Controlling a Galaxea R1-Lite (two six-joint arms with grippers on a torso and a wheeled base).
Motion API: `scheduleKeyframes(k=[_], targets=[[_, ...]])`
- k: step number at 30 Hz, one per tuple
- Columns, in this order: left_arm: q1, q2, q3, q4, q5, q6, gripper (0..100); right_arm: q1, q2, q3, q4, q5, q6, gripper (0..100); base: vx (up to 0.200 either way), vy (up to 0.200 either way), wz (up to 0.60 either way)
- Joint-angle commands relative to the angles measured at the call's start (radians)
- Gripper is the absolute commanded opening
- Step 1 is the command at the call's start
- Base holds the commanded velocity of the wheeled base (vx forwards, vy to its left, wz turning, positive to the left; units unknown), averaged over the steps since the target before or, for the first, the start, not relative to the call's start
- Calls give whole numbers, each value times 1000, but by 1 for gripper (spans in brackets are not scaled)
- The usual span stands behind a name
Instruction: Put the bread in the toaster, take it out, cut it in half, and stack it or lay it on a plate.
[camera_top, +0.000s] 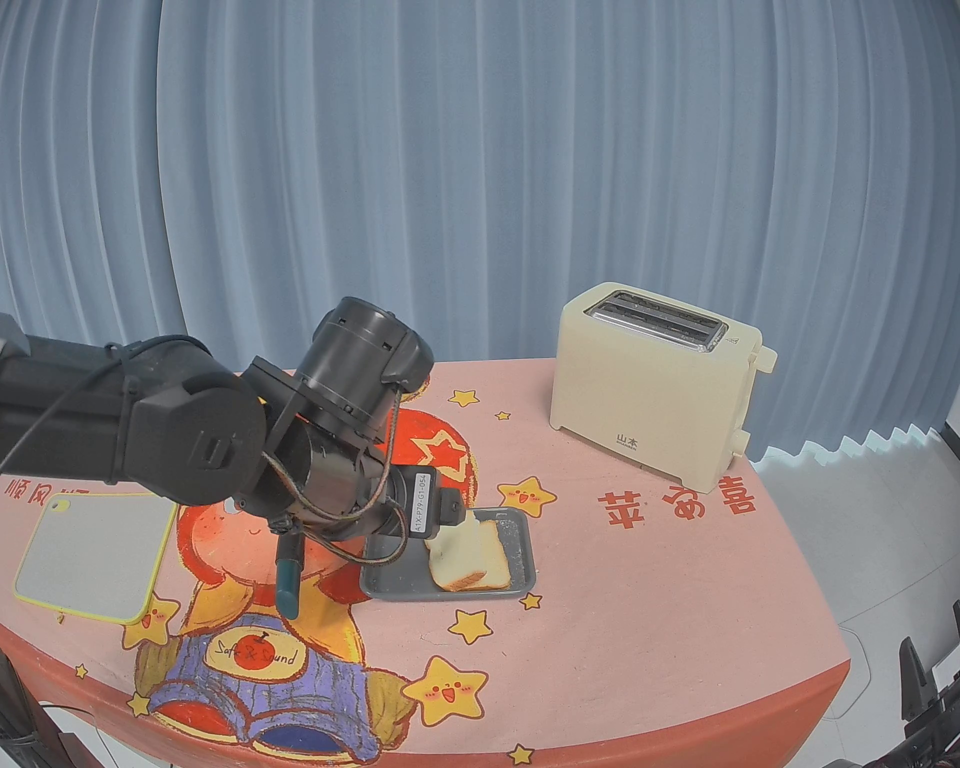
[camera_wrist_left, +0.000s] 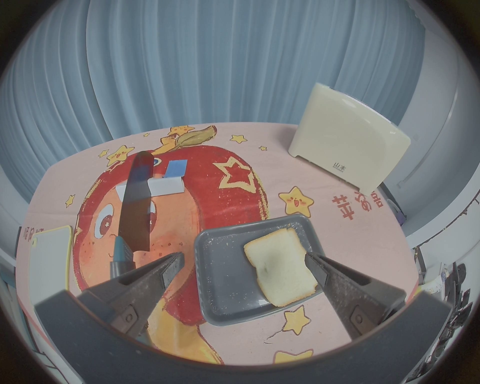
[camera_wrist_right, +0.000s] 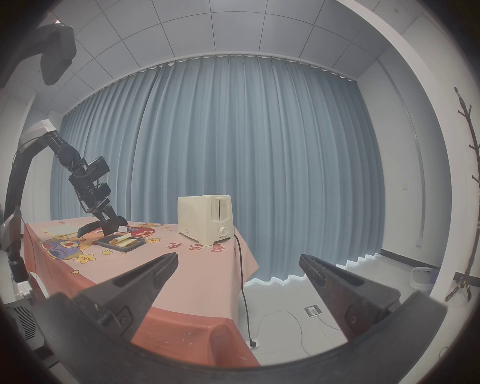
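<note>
The left gripper (camera_wrist_left: 243, 259) hangs low over the gray tray (camera_wrist_left: 220, 295) with its fingers spread wide, gripping nothing. The bread (camera_wrist_left: 280, 265) lies in the tray between the two fingers, much closer to one than the other. That finger's tip (camera_wrist_left: 316, 267) sits right at the slice's edge (whether it touches the crust, I cannot tell). The slice stops short of the tray's rim on that same side. The other fingertip (camera_wrist_left: 170, 265) stands just outside the tray's opposite rim, so nearly the whole tray falls within the gap.

Beyond this second finger, outside the gap, a knife (camera_wrist_left: 136, 200) with a dark blade and a blue handle lies on the pink table (camera_wrist_left: 300, 165). A white cutting board (camera_wrist_left: 47, 260) lies farther out past the knife. Ahead of the fingertips, well apart from the tray, the cream toaster (camera_wrist_left: 350, 145) stands upright near the table's far edge.

The right gripper (camera_wrist_right: 239, 260) is off the table, out beside its corner, its fingers also spread wide and gripping nothing. The toaster and the tray are well ahead of its fingertips.
</note>
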Motion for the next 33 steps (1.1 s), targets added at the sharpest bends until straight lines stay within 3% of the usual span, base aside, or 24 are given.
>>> scheduleKeyframes(k=[1, 33], targets=[[-1, -60, -3, -1, -2, 1, 100, 0, -16, 18, 0, 0, 0, 100, 0, 0, 0], [-8, -277, 60, 1, 18, -4, 100, 0, -16, 18, 0, 0, 0, 100, 0, 0, 0]])
